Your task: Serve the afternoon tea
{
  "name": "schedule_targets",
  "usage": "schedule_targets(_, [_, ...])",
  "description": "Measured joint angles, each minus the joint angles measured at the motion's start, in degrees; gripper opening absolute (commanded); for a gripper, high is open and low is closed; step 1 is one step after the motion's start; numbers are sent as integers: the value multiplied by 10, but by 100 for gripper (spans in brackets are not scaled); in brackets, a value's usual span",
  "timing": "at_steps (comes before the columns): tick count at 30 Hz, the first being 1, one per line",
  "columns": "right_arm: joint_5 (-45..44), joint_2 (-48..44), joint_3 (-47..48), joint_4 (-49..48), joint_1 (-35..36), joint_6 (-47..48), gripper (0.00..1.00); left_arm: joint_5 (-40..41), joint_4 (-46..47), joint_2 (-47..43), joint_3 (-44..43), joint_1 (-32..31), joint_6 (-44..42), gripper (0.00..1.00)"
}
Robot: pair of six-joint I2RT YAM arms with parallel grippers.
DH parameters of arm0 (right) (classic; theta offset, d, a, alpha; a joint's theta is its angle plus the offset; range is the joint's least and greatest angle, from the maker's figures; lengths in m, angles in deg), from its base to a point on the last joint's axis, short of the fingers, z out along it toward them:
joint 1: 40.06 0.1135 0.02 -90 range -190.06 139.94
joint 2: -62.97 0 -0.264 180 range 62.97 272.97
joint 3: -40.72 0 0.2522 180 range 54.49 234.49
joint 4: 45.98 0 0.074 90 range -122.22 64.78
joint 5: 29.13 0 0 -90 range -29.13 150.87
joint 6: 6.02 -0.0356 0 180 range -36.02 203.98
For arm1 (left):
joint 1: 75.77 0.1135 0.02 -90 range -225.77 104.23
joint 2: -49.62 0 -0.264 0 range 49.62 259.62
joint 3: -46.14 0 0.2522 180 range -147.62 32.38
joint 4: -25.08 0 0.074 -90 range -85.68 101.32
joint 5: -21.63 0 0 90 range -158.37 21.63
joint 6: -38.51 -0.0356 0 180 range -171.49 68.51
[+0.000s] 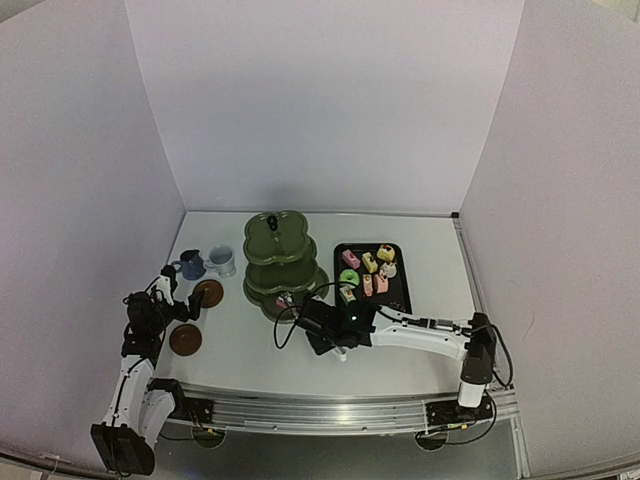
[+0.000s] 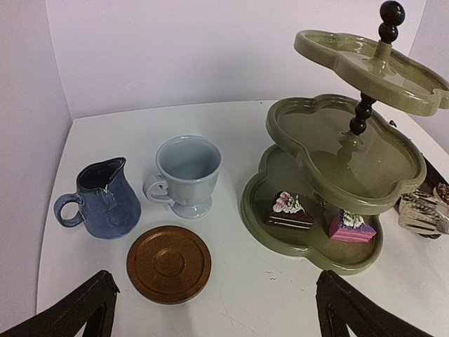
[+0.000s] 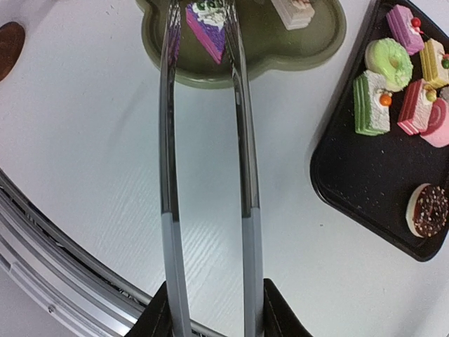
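The olive-green three-tier stand (image 1: 283, 262) stands mid-table. Its bottom tier (image 2: 280, 228) holds a chocolate slice (image 2: 289, 210) and a pink-purple slice (image 2: 351, 226). My right gripper (image 3: 214, 305) is shut on the metal tongs (image 3: 242, 140), whose tips straddle the pink-purple slice (image 3: 207, 28) on the bottom tier (image 3: 280, 53). My left gripper (image 2: 214, 309) is open and empty, just short of a brown saucer (image 2: 169, 263). Behind that saucer stand the dark-blue jug (image 2: 105, 200) and the white cup (image 2: 188, 172). A second saucer (image 1: 185, 340) lies nearer the left arm.
The black tray (image 3: 351, 175), right of the stand, holds several cakes, among them a green doughnut (image 3: 388, 62) and a chocolate doughnut (image 3: 429, 210). The table's metal front rail (image 3: 42, 232) runs close below the right gripper. White walls enclose the table on three sides.
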Motion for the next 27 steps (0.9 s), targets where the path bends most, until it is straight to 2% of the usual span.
schedule_targets(11, [-6,-97,-111,49,-26,-60,35,-4,-1,2,0,0,0,99])
schedule_targets(15, [-12,-141,-158,68,-47,-90,40,-4,-1,4,0,0,0,99])
schedule_targets(19, [-14,-174,-195,80,-66,-105,40,-5,-1,5,0,0,0,99])
schedule_targets(27, [-15,-168,-212,75,-96,-102,41,-4,-1,5,0,0,0,99])
